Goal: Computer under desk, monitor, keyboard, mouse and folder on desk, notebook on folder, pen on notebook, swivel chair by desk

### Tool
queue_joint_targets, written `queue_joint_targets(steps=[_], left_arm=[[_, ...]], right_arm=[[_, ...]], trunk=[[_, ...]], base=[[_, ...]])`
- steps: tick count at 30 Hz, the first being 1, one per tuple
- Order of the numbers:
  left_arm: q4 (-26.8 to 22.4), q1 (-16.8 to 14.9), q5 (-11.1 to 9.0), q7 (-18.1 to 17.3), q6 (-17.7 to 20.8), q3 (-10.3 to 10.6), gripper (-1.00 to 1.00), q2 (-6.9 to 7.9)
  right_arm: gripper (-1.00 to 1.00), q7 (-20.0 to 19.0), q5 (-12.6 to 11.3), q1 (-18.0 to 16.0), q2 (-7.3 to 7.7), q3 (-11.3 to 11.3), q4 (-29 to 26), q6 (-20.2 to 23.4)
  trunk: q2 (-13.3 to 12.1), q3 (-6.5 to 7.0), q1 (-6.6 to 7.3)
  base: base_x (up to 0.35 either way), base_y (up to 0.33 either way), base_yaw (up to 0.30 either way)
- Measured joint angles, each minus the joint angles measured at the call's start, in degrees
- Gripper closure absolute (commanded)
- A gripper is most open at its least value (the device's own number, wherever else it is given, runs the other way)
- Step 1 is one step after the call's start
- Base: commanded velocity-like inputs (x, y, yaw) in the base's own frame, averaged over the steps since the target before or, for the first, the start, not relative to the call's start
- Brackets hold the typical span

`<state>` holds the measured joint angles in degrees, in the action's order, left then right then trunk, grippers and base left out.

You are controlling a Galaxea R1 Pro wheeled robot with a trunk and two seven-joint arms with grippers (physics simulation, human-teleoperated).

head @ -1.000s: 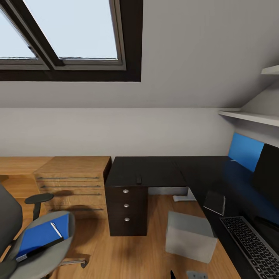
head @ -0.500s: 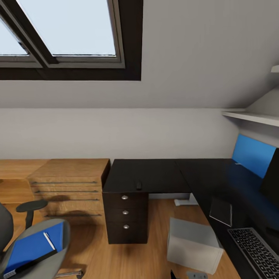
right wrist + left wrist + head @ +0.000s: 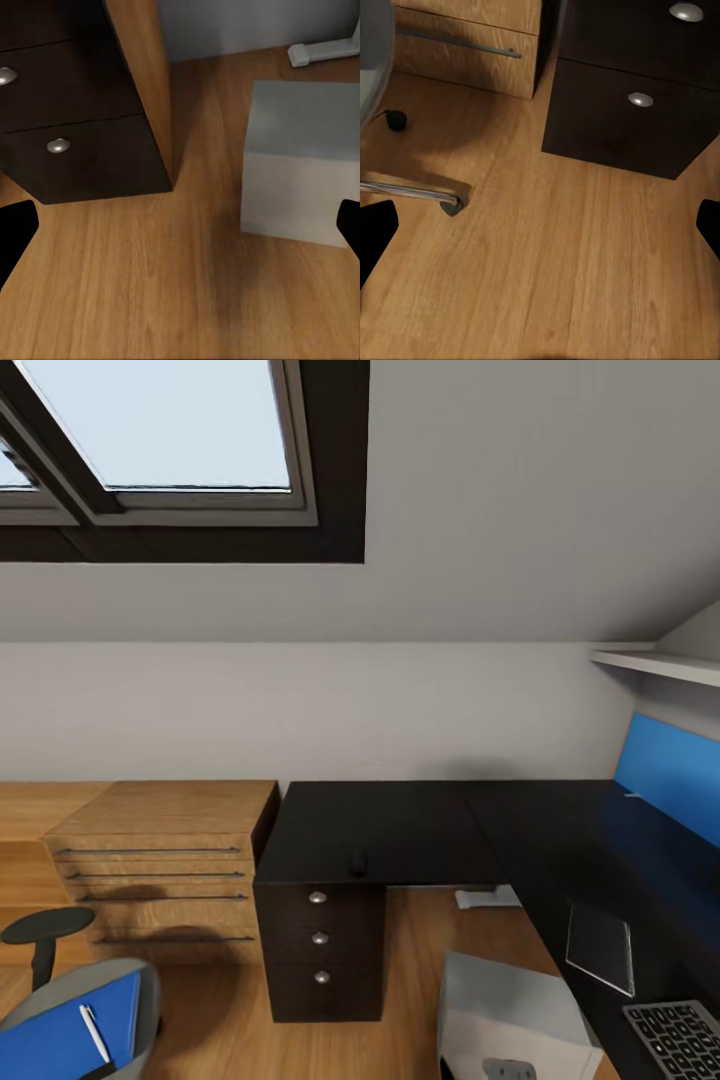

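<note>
The black L-shaped desk fills the room's corner, its three drawers facing me. The mouse lies near the desk's front edge above the drawers. On the desk's right wing lie the notebook and, nearer, a corner of the keyboard. The grey computer stands on the floor under that wing. At lower left the swivel chair carries the blue folder with the pen on it. The monitor is out of view. Both grippers, left and right, hang open over the wooden floor.
A light wooden drawer cabinet stands left of the desk. The chair's chrome base leg and a caster lie close to the left gripper. The computer sits by the right gripper. A blue panel and a shelf line the right wall.
The whole picture has shifted as the camera moved closer to the desk corner. The chair and keyboard slid toward the picture's edges and the monitor left view. No object itself moved.
</note>
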<state>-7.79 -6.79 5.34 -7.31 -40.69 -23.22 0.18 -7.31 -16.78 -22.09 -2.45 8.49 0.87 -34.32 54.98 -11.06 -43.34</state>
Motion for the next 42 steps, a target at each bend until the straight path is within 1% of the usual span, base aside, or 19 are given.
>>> queue_joint_targets(steps=[9, 11, 13, 16, 19, 22, 23, 26, 27, 30, 32, 33, 34, 35, 36, 37, 38, 40, 42], left_arm=[[0.01, 0.01, 0.00, 0.00, 0.08, -0.01, -1.00, 0.00], [0.01, 0.05, 0.00, 0.01, 0.02, -0.01, -1.00, 0.00], [0.00, 0.04, 0.00, 0.01, 0.01, -0.01, -1.00, 0.00], [0.01, 0.02, 0.00, 0.01, 0.00, -0.01, -1.00, 0.00], [0.01, 0.00, 0.00, 0.01, 0.00, -0.01, -1.00, 0.00], [0.02, -0.01, 0.00, 0.05, 0.00, -0.01, -1.00, 0.00], [0.01, 0.01, 0.00, 0.04, 0.00, -0.01, -1.00, 0.00], [0.00, 0.00, -0.01, 0.06, -0.02, -0.06, -1.00, -0.01], [0.00, 0.00, -0.03, 0.06, -0.01, -0.07, -1.00, -0.01], [-0.01, 0.00, -0.10, 0.09, -0.06, -0.09, -1.00, 0.00], [-0.02, 0.01, -0.14, 0.10, -0.07, -0.13, -1.00, -0.02], [-0.02, 0.02, -0.15, 0.10, -0.08, -0.14, -1.00, -0.04], [-0.02, 0.01, -0.15, 0.10, -0.08, -0.15, -1.00, -0.05], [-0.04, 0.01, -0.16, 0.10, -0.08, -0.15, -1.00, -0.11], [-0.04, 0.01, -0.17, 0.08, -0.08, -0.16, -1.00, -0.13], [-0.02, 0.00, -0.18, 0.06, -0.08, -0.17, -1.00, -0.11], [-0.01, 0.01, -0.19, 0.08, -0.12, -0.18, -1.00, -0.10], [0.00, 0.00, -0.20, 0.08, -0.15, -0.18, -1.00, -0.09], [0.01, -0.01, -0.18, 0.06, -0.16, -0.18, -1.00, -0.10]], right_arm=[[-1.00, -0.06, 0.09, 0.00, 0.04, 0.03, -0.10, -0.05], [-1.00, 0.03, 0.16, -0.02, -0.26, 0.69, -0.77, -0.05], [-1.00, 0.18, 0.15, -0.06, -0.29, 0.86, -2.00, 0.13], [-1.00, 1.46, 0.19, -0.09, -0.23, 1.07, -7.06, 1.60], [-1.00, 3.70, 0.42, -0.10, 0.29, 1.19, -16.99, 9.48], [-1.00, 6.08, 1.98, -0.11, 1.95, 1.22, -29.71, 20.99], [-1.00, 6.54, 2.26, -0.10, 2.22, 1.20, -31.96, 23.04], [-1.00, 9.40, 3.36, -0.12, 3.48, 0.87, -44.31, 33.47], [-1.00, 9.90, 3.36, -0.12, 3.89, 0.83, -46.51, 35.09], [-1.00, 12.07, 3.40, -0.12, 7.67, 0.49, -58.29, 46.14], [-1.00, 13.05, 3.40, -0.12, 9.84, -1.38, -66.58, 54.12], [-1.00, 13.55, 3.41, -0.12, 10.50, -3.18, -70.00, 58.07], [-1.00, 13.76, 3.38, -0.11, 10.75, -4.37, -71.46, 60.03], [-1.00, 14.08, 3.62, -0.13, 11.62, -8.76, -74.11, 65.20], [-1.00, 14.03, 3.60, -0.12, 12.34, -13.06, -74.94, 67.63], [-1.00, 13.47, 3.72, -0.12, 13.13, -18.19, -74.76, 69.62], [-1.00, 12.75, 3.60, -0.11, 13.51, -21.18, -73.98, 70.38], [-1.00, 10.36, 3.77, -0.11, 14.82, -24.40, -72.25, 71.08], [-1.00, 9.29, 3.65, -0.11, 15.91, -25.22, -71.34, 71.07]], trunk=[[0.00, 0.00, -0.02], [-0.01, 0.00, -0.03], [-0.01, 0.00, -0.03], [-0.01, 0.01, -0.03], [-0.01, 0.00, -0.03], [-0.01, 0.01, -0.03], [-0.01, 0.00, -0.03], [-0.01, 0.01, -0.02], [-0.01, 0.01, -0.03], [-0.01, 0.01, -0.02], [-0.01, 0.01, -0.02], [-0.01, 0.01, -0.02], [-0.01, 0.01, -0.02], [-0.01, 0.01, -0.02], [-0.01, 0.01, -0.02], [-0.01, 0.01, -0.03], [-0.01, 0.00, -0.03], [-0.01, 0.00, -0.02], [0.00, 0.00, -0.01]], base=[[0.169, 0.000, 0.000], [0.007, 0.000, 0.000], [0.003, 0.000, 0.000], [0.001, 0.000, 0.000], [0.000, 0.000, 0.000], [0.000, 0.000, 0.000], [0.000, 0.000, 0.000], [0.000, 0.000, 0.000], [0.000, 0.000, 0.000], [0.000, 0.000, 0.000], [0.000, 0.000, 0.000], [0.000, 0.000, 0.000], [0.000, 0.000, 0.000], [0.000, 0.000, 0.000], [0.000, 0.000, 0.000], [0.000, 0.000, 0.000], [0.017, 0.000, 0.000], [0.087, -0.003, 0.000], [0.155, -0.042, 0.000]])
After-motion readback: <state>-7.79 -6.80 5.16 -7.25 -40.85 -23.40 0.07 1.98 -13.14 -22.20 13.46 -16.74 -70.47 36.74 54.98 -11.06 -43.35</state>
